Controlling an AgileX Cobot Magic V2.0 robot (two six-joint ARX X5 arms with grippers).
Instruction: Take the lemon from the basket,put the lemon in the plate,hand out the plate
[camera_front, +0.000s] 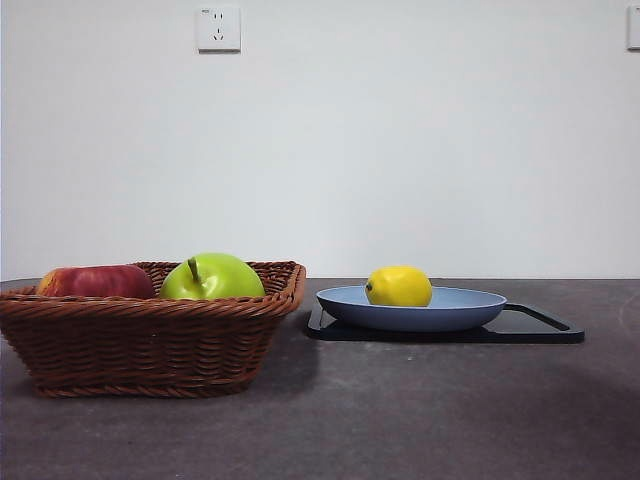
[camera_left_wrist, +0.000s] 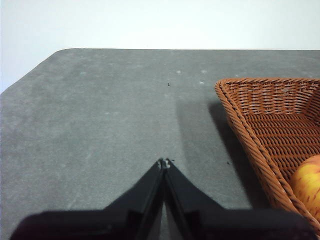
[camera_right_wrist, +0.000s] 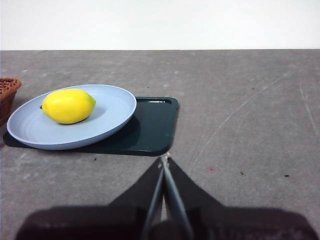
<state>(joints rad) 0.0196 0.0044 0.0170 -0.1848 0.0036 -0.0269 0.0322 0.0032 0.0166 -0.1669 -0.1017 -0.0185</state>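
Observation:
The yellow lemon (camera_front: 399, 286) lies in the light-blue plate (camera_front: 470, 310), which rests on a flat black tray. In the right wrist view the lemon (camera_right_wrist: 68, 105) lies toward one side of the plate (camera_right_wrist: 107, 120). The brown wicker basket (camera_front: 150, 345) stands left of the plate. My right gripper (camera_right_wrist: 164, 159) is shut and empty, back from the tray. My left gripper (camera_left_wrist: 164, 162) is shut and empty over bare table beside the basket (camera_left_wrist: 250, 125). Neither gripper shows in the front view.
A red apple (camera_front: 95, 281) and a green apple (camera_front: 213, 277) sit in the basket. The black tray (camera_front: 540, 327) reaches out past the plate to the right; it also shows in the right wrist view (camera_right_wrist: 152, 125). A fruit (camera_left_wrist: 309, 184) shows inside the basket.

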